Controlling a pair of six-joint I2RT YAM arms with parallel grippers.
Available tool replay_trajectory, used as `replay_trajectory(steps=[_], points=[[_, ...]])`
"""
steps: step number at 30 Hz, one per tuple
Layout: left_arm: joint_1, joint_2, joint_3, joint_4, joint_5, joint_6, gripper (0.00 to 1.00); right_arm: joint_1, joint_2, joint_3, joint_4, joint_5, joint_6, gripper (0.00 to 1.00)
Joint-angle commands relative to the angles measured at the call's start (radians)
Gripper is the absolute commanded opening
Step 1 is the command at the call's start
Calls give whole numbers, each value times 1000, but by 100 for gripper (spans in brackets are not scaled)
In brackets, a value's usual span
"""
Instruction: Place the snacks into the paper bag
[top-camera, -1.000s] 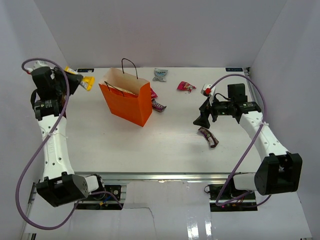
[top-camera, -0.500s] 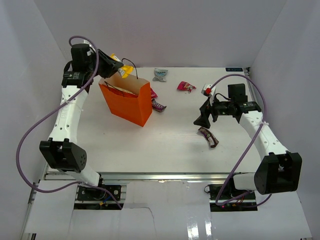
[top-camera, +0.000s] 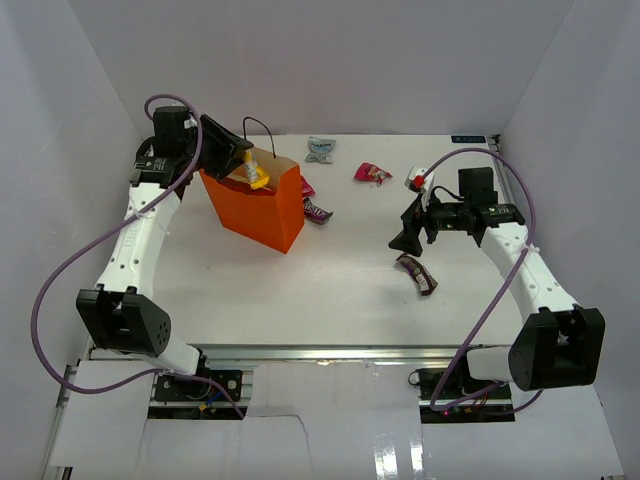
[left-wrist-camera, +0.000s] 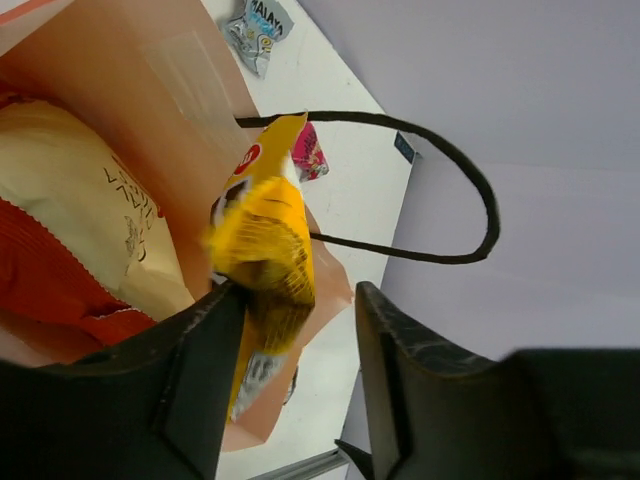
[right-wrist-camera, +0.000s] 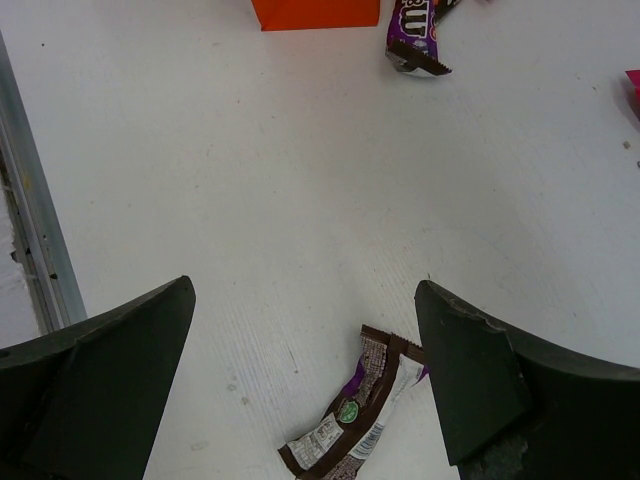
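Ok so from where I'm standing this is maybe a third done, tops.

The left gripper is right over the open mouth of the orange bag with a yellow packet. In the wrist view its fingers are apart. The packet sits against one finger with a gap to the other, and it's blurry. My guess is it's loose and dropping in, but I can't swear it has fully let go. It hangs at the bag's opening, not down inside yet.

Already in: the big red-orange and cream chip bag, lying down inside the paper bag. I can't see anything else in there.

Still out on the table:
- a pale blue packet near the far edge
- a magenta packet, well apart from the bag
- another magenta one just beside the bag
- a purple bar next to that
- a brown bar on the right side

The right gripper hangs above that brown bar, fingers spread wide and holding nothing. I'd guess that bar is its next pickup, but it's not touching it.

So: one in, one at the mouth, five to go by my count.
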Motion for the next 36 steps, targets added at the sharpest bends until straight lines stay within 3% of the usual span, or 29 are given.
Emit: replay_trajectory(steps=[1, 6, 8, 11, 15, 18, 21, 23, 25, 28, 31, 34, 36], points=[[-7, -47, -7, 10, 1, -16, 61, -4, 5, 17, 3, -13, -1, 96], [-9, -47, 45, -2, 0, -1, 76, -4, 20, 25, 3, 28, 57, 97], [-9, -43, 71, -14, -2, 12, 78, -4, 32, 25, 5, 60, 89, 98], [-9, -43, 140, -27, -16, 56, 79, 3, 45, 8, 36, 242, 220, 99], [-9, -64, 252, -25, -40, 205, 84, 20, 80, 3, -10, 648, 361, 100], [-9, -144, 247, -24, -118, 355, 90, 22, 85, -29, -32, 714, 378, 99], [-9, -283, 148, -7, -236, 473, 95, 31, 72, -87, -12, 709, 375, 100], [-9, -366, 28, 2, -333, 515, 98, 51, 97, -98, -36, 706, 363, 92], [-9, -495, -70, 16, -359, 527, 98, 61, 146, -104, -58, 706, 360, 82], [-9, -630, -271, 3, -347, 532, 98, 71, 192, -130, -21, 754, 363, 81], [-9, -722, -367, -36, -353, 503, 98, 71, 213, -149, 31, 801, 358, 80], [-9, -802, -431, -50, -347, 457, 98, 74, 244, -146, 52, 797, 357, 59], [-9, -833, -493, -56, -333, 418, 98, 78, 273, -139, 57, 786, 363, 53]])
